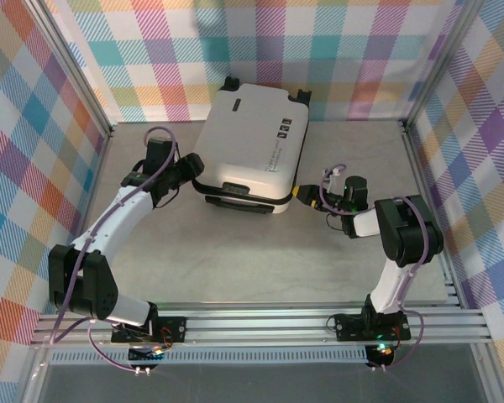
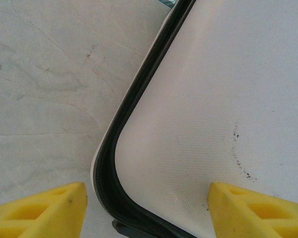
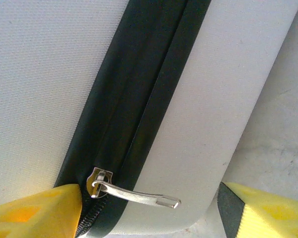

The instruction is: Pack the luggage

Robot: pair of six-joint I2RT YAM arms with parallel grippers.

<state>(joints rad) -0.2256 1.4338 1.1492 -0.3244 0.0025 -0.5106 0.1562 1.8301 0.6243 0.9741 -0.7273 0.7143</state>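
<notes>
A grey table (image 1: 260,260) stands between plaid walls (image 1: 260,42). The left gripper (image 2: 147,198) is spread open over the near-left corner of the luggage (image 1: 248,138). The right gripper (image 3: 150,198) is also open, on both sides of a metal zipper pull (image 3: 139,196), which is too small to tell from above. The closed luggage lies flat at the table's 12 o'clock, its wheels (image 1: 228,84) toward 1 o'clock and its handle (image 1: 235,201) toward 7.

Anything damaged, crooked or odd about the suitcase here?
Only minor things: the suitcase lies skewed to the table edges, and a curved trail of dark specks marks its white shell near the left gripper.
</notes>
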